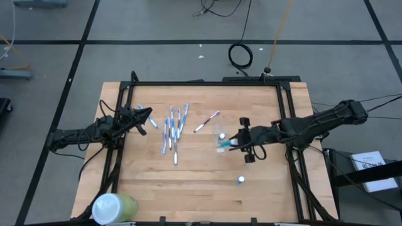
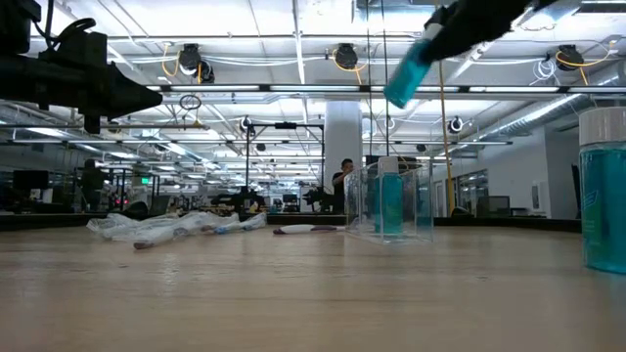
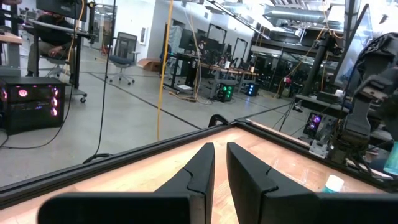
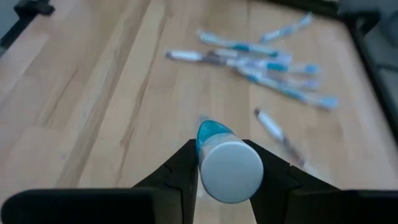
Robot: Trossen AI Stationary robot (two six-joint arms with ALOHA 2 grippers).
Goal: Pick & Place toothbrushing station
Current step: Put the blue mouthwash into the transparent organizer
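open industrial lab: ceiling strip lights (image 2: 293, 88), workstations (image 3: 205, 68), concrete floor (image 1: 157, 25).

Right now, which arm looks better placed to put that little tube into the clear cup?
The right. Its gripper already holds a tube beside the cup. The left gripper waits near the table's far-left corner.

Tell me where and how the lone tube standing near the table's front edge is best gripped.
Judging from above, the lone tube stands upright, white cap up, clear of the other things. Come straight down and pinch its teal body just under the cap. The right tool is nearest, but it is shut on another tube, so that goes first.
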